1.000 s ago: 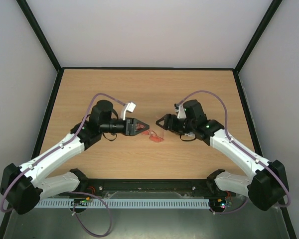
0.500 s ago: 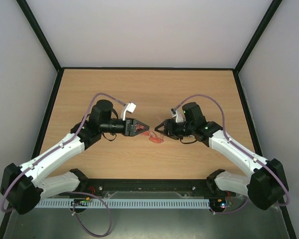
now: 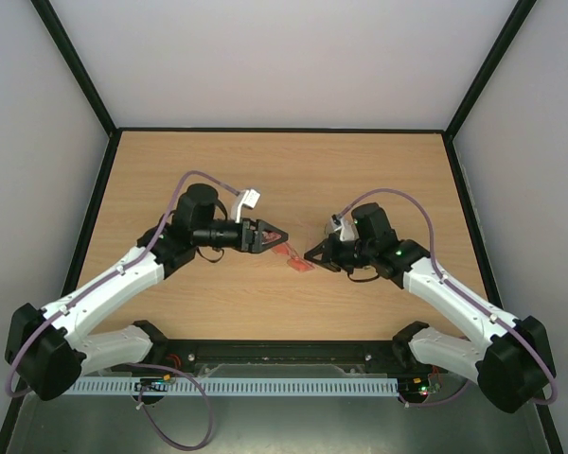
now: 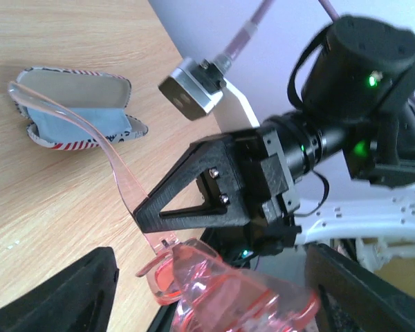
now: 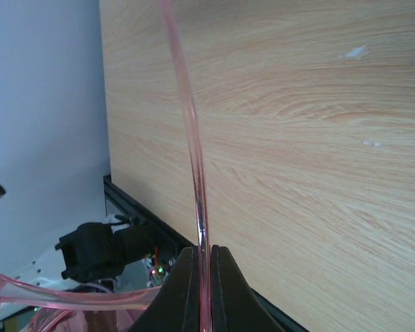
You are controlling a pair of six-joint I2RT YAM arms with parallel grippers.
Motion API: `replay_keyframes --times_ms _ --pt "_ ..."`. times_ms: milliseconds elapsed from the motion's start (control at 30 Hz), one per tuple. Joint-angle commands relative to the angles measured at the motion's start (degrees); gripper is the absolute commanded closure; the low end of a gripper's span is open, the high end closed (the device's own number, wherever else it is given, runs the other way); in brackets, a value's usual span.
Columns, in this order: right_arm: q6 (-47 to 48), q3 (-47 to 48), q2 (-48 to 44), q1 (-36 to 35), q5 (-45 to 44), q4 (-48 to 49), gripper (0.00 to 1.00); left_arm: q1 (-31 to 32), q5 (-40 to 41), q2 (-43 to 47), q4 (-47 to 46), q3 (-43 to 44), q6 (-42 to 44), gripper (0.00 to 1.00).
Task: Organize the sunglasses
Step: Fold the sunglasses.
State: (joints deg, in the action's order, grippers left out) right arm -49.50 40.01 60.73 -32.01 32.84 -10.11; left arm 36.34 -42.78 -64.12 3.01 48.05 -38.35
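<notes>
The sunglasses (image 3: pixel 296 262), thin and translucent red-orange, hang just above the table between the two arms. My right gripper (image 3: pixel 310 255) is shut on one slim temple arm (image 5: pixel 191 138), which runs straight up out of its closed fingertips (image 5: pixel 183 277). In the left wrist view the lenses (image 4: pixel 221 294) fill the bottom of the picture, and the right gripper's black fingers (image 4: pixel 207 200) pinch the temple arm (image 4: pixel 121 183). My left gripper (image 3: pixel 279 234) stands open on either side of the lenses, its fingers (image 4: pixel 62 297) wide apart.
A stars-and-stripes case (image 4: pixel 79 131) lies open on the wooden table (image 3: pixel 284 180), with a light blue cloth (image 4: pixel 76 114) inside it. The case does not show in the top view. Black rails edge the table.
My right gripper has closed on the temple arm and shifted slightly toward the near edge. My left gripper has opened, letting go of the sunglasses, and turned a little.
</notes>
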Motion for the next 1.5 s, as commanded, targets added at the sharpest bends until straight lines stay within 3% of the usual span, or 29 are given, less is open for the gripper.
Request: replay_keyframes --times_ms 0,200,333,500,667,1033,1467 --pt "-2.3 2.4 -1.1 0.0 -4.7 -1.9 0.99 -0.6 6.1 -1.4 3.4 4.4 1.0 0.2" --pt "-6.4 6.9 0.1 0.0 -17.7 -5.6 0.99 -0.8 21.9 -1.8 9.0 9.9 -2.2 0.01" --pt "-10.9 12.1 2.8 0.0 -24.6 -7.3 0.99 1.7 29.6 -0.9 5.7 9.7 -5.4 0.01" --pt "-14.4 19.8 7.5 0.0 -28.1 -12.3 0.99 4.7 38.1 -2.3 3.7 9.1 -7.4 0.01" --pt "-17.0 21.6 10.7 -0.8 -29.5 -12.4 0.99 6.2 45.9 -0.9 1.7 6.9 -13.4 0.0" --pt "-19.8 21.6 14.8 -7.4 -29.0 -9.1 0.99 6.2 45.7 -4.6 -4.6 6.4 -17.3 0.01" --pt "-20.3 20.4 14.6 -8.0 -27.2 -6.9 0.99 6.3 44.4 -6.0 -6.9 4.2 -18.1 0.0"
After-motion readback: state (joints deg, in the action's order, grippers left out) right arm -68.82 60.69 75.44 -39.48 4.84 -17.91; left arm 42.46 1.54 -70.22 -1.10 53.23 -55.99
